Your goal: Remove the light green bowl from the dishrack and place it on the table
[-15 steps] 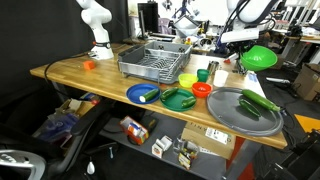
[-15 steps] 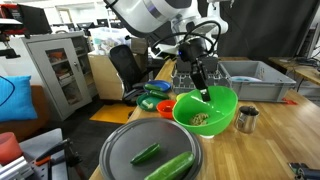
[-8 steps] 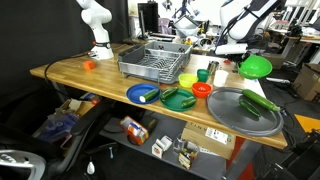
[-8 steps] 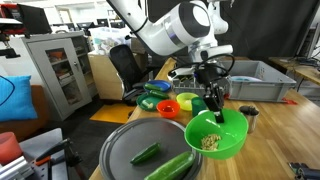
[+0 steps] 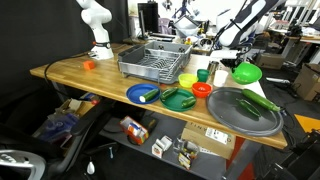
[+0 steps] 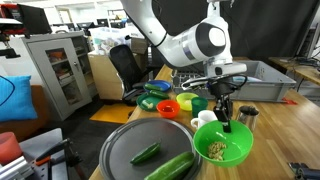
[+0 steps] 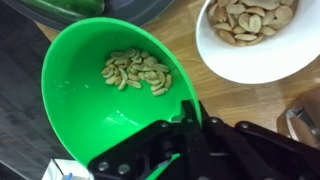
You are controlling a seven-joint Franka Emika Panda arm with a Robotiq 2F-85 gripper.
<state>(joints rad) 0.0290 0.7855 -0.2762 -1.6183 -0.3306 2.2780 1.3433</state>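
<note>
My gripper (image 6: 222, 118) is shut on the rim of the light green bowl (image 6: 223, 148), which holds some nuts. The bowl is low over the wooden table (image 6: 285, 140), beside the round grey tray; I cannot tell whether it touches the wood. In an exterior view the bowl (image 5: 247, 72) hangs at the table's (image 5: 75, 75) right end, far from the grey wire dishrack (image 5: 155, 62). In the wrist view my gripper (image 7: 192, 105) pinches the bowl's (image 7: 80, 95) rim, one finger inside and one outside. The dishrack also shows behind the arm (image 6: 255, 78).
A white mug of nuts (image 7: 250, 30) sits right beside the green bowl. A metal cup (image 6: 245, 116) stands close behind. The grey tray (image 5: 243, 112) holds cucumbers. An orange bowl (image 5: 202, 89), dark green dish (image 5: 178, 99), blue plate (image 5: 143, 94), yellow bowl (image 5: 187, 80) and small green cup (image 5: 203, 74) lie near the rack.
My gripper has carried the green bowl down, from high above the table to low beside the grey tray and white mug.
</note>
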